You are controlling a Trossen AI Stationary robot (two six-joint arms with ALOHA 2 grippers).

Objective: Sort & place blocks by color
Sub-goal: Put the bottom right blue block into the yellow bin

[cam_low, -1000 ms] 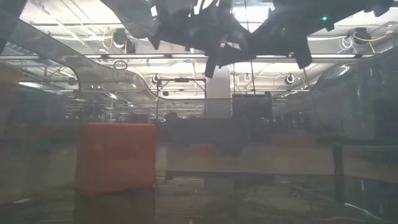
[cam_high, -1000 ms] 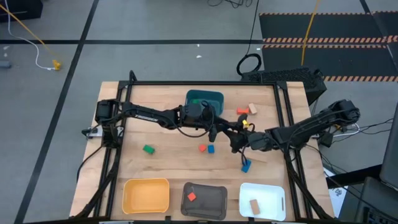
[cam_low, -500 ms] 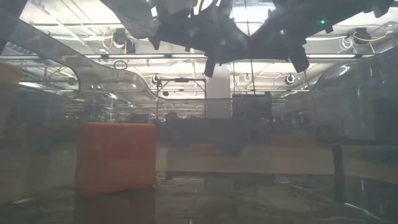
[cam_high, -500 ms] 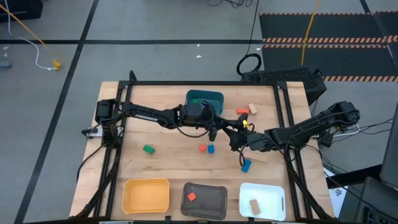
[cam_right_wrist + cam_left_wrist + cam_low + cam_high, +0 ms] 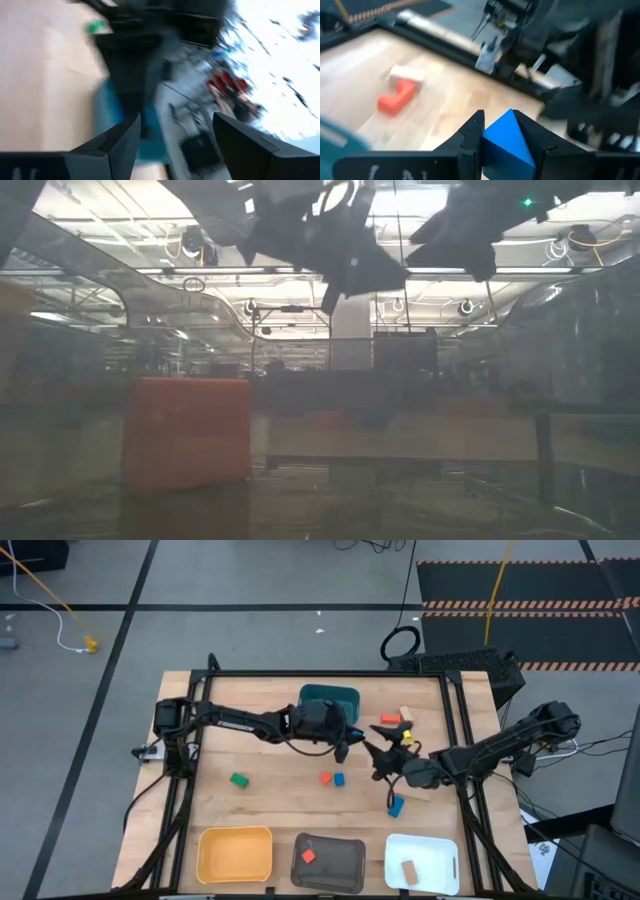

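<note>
Since a second ago your two grippers have hardly moved: they are still close together, above the middle of the wooden table (image 5: 260, 800). You see the left gripper (image 5: 497, 131) clamped on a blue block (image 5: 505, 142), its fingers pressed against both sides. The right gripper (image 5: 172, 130) has its jaws wide apart with nothing between them.

On the table you have a red block (image 5: 390, 719) just beside a tan block (image 5: 406, 714) near the far edge, right of the teal tray; the left wrist view shows the same red block (image 5: 396, 98) and tan block (image 5: 406, 76) touching. A small red block (image 5: 325, 778) and a small blue block (image 5: 339, 779) lie side by side at mid-table. A green block (image 5: 238, 780) lies well to the left of them. Another blue block (image 5: 396, 805) lies below the right gripper, toward the near side.

Along the near edge you have a yellow tray (image 5: 235, 853), a grey tray (image 5: 328, 862) with a red block (image 5: 308, 855) in it, and a white tray (image 5: 422, 862) with a tan block (image 5: 408, 871) in it.

In the low view, a red block (image 5: 187, 432) looms close and both arms hang overhead.
</note>
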